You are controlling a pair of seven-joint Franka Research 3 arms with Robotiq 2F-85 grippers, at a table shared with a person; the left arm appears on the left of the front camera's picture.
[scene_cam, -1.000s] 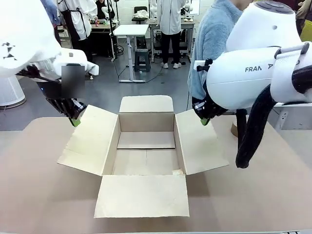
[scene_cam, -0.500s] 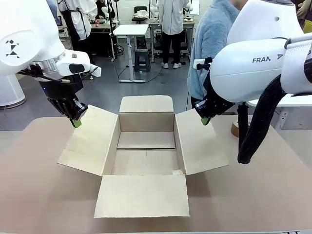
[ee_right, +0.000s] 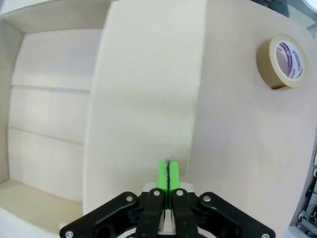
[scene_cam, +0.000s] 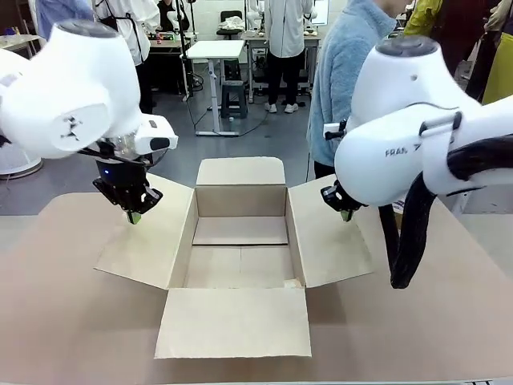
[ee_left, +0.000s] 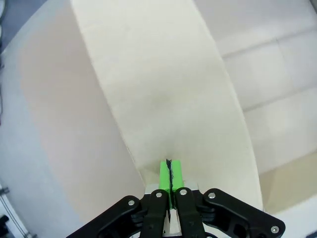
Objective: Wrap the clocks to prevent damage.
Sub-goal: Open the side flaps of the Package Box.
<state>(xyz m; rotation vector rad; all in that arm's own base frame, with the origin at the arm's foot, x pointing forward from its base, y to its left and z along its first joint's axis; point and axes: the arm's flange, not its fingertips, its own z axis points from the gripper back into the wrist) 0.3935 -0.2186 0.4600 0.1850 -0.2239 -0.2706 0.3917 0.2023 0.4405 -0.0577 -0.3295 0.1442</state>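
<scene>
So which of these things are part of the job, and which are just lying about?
Seems part of the job: open cardboard box; left arm's fingers, shut, at its left flap; right arm's fingers, shut, at its right flap.
Lying about: tape roll on the table.

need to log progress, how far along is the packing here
Done: the cardboard box stands open, four flaps spread, floor bare. In hand: both grippers are shut, the left gripper at the left flap's outer edge, the right gripper at the right flap's. Left: probably the wrapping and packing; the tape roll lies untouched on the table.
</scene>
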